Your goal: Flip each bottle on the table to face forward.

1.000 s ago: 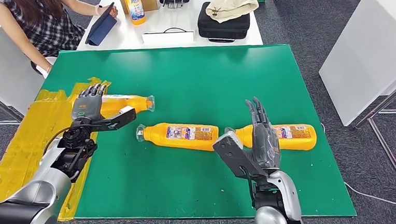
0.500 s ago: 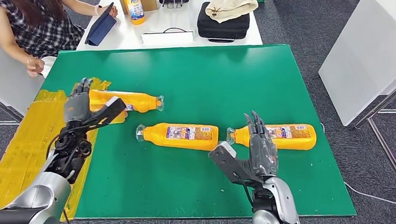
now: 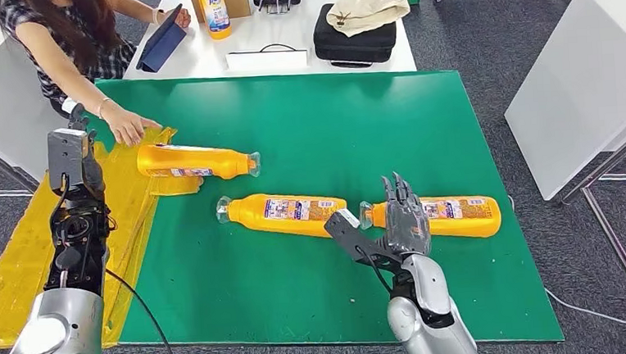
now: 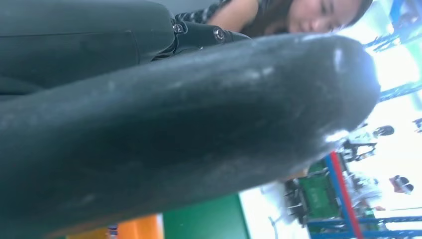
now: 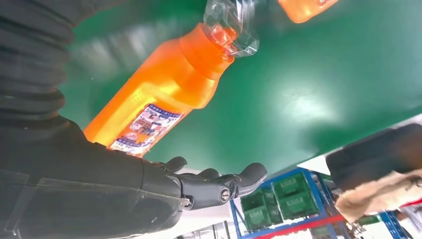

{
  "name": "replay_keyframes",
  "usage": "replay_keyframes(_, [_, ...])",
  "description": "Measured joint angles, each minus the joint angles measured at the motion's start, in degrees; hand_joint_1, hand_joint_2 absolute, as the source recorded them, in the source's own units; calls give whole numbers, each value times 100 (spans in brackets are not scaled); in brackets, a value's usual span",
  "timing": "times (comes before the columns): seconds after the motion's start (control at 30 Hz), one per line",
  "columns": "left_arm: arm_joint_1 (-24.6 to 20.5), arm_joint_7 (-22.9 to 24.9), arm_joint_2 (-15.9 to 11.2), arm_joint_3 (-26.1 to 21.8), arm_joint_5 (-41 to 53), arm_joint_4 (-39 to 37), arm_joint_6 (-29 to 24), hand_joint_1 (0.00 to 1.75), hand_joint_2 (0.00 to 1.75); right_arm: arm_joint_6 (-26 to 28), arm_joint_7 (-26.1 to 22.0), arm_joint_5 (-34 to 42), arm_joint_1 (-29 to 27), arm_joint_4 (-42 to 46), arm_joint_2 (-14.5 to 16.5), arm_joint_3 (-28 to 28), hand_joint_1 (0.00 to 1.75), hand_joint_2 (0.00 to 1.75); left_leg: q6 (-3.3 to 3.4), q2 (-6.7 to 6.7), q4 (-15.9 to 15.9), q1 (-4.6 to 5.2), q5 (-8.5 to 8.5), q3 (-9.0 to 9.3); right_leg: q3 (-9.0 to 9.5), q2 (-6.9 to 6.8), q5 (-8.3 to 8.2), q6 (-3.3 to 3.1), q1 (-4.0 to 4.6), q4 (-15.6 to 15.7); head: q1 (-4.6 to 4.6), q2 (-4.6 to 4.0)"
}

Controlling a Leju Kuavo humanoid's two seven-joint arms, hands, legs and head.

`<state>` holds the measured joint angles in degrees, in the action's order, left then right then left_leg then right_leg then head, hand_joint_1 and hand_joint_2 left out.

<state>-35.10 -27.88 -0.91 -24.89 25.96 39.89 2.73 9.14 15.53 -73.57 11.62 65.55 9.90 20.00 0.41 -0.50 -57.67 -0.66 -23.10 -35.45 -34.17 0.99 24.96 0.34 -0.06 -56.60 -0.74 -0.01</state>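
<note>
From the head view a person's hand (image 3: 130,126) reaches beside the left bottle (image 3: 194,161), so the raised left hand (image 3: 69,159), its fingers unreadable, could strike it, while the right wrist view has the right bottle (image 5: 164,94) lying just under the spread, empty right hand (image 5: 199,184).

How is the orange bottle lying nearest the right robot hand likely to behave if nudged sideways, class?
The orange bottle lies on its side on the flat green mat, so it may well roll or pivot. Its glossy plastic and clear-wrapped cap could slip under the right robot hand. It looks full, probably weighty.
</note>
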Motion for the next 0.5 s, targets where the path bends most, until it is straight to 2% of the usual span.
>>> replay_keyframes(0.2, [109,-86,62,-56,-188,358,-7,0,0,6,18,-73,125,-312,66,-50,0,175,0,1,0,-1,0,-2,-3,1,0,0,1,0,-1,1])
replay_keyframes(0.3, [86,-166,155,78,-393,448,1,0,0,39,79,-193,371,-612,139,-52,0,175,-2,2,0,-1,2,-2,-4,0,0,0,1,0,0,1])
replay_keyframes(0.5, [-161,-179,334,686,-700,401,-213,0,0,153,123,-261,1181,-1693,622,52,0,175,-5,3,0,-1,12,-3,-5,2,-16,-7,2,-1,0,1])
